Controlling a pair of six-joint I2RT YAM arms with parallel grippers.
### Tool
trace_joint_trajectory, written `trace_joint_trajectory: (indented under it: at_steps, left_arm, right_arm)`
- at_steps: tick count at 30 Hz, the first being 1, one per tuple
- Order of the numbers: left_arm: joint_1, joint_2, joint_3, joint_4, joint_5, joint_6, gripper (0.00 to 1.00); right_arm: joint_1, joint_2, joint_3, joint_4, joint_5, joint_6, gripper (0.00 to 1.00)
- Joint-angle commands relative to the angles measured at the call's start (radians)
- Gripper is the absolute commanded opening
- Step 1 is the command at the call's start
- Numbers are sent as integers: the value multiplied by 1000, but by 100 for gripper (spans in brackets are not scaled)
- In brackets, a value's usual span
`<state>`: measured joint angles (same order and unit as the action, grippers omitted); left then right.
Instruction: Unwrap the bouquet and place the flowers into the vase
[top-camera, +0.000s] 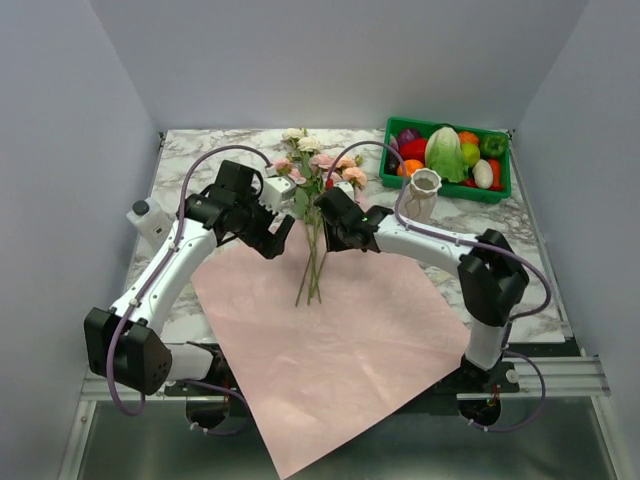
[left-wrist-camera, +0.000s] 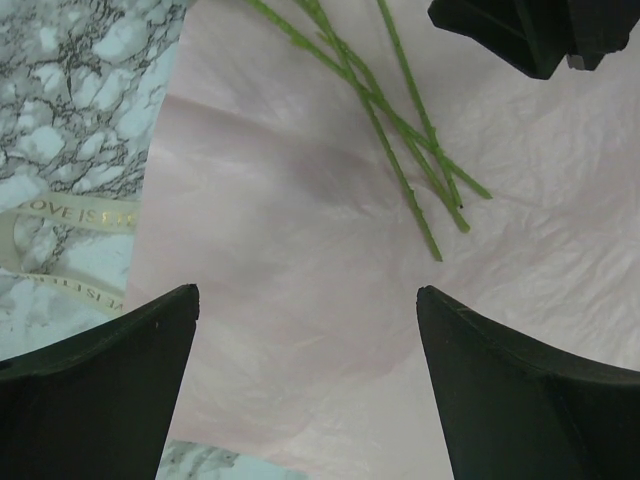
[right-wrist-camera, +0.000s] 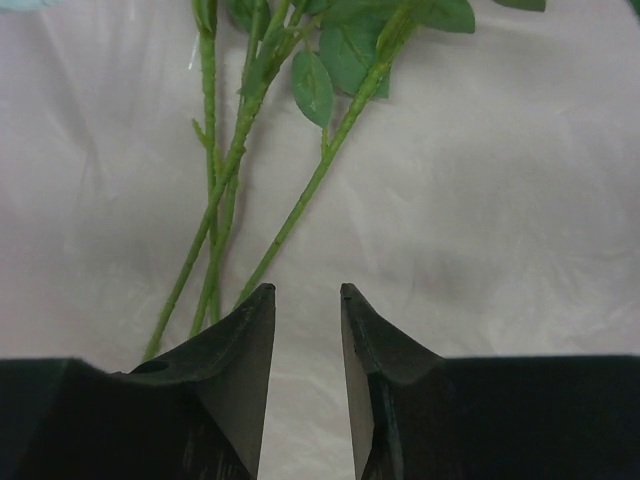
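The bouquet lies undone: its lilac-pink paper (top-camera: 330, 340) is spread flat on the table. The flowers (top-camera: 312, 165) rest on its far corner, their green stems (top-camera: 313, 265) pointing toward me. My left gripper (top-camera: 274, 240) hovers just left of the stems, jaws wide open over bare paper (left-wrist-camera: 300, 200), with the stem ends (left-wrist-camera: 415, 170) ahead to the right. My right gripper (top-camera: 335, 236) is just right of the stems, jaws partly open with nothing between them (right-wrist-camera: 306, 290); the stems (right-wrist-camera: 225, 190) lie ahead to the left. The off-white vase (top-camera: 423, 195) stands upright behind the right arm.
A green crate (top-camera: 447, 186) of plastic vegetables and fruit sits at the back right, just behind the vase. The cream ribbon (left-wrist-camera: 70, 215) lies loose on the marble left of the paper. The paper's near corner hangs over the table's front edge (top-camera: 290, 455).
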<state>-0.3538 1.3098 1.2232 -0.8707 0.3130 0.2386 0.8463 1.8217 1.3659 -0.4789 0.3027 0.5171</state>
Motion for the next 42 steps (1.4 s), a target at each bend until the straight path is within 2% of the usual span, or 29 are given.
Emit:
trace_joint_trajectory:
  at_steps: [1, 3, 11, 19, 26, 29, 30, 33, 38, 42]
  left_arm:
    - [7, -58, -42, 38, -104, -18, 99]
    - [9, -69, -45, 36, -118, -19, 99]
    - [18, -83, -48, 32, -124, -25, 99]
    - [27, -92, -41, 18, -106, -19, 99]
    - [30, -92, -30, 4, -95, -15, 99]
    - [30, -90, -19, -8, -91, -10, 99]
    - [32, -92, -18, -11, -91, -7, 99]
    - [32, -90, -14, -11, -95, 1, 99]
    - [33, -78, -5, -8, -101, 4, 99]
    - [42, -54, 39, -65, -101, 31, 99]
  right_arm:
    - [-15, 96, 87, 6, 52, 83, 45]
    - [-24, 122, 99, 16, 61, 101, 49]
    - [-33, 261, 162, 42, 141, 152, 49]
    - [-56, 332, 171, 79, 180, 159, 45]
    - [-56, 329, 170, 122, 194, 170, 35]
    - [-56, 326, 171, 120, 202, 172, 25]
    - [-55, 323, 168, 120, 205, 175, 16]
    - [-56, 280, 138, 123, 220, 185, 1]
    - [-55, 116, 24, 172, 280, 196, 1]
    - [-55, -121, -105, 229, 303, 205, 1]
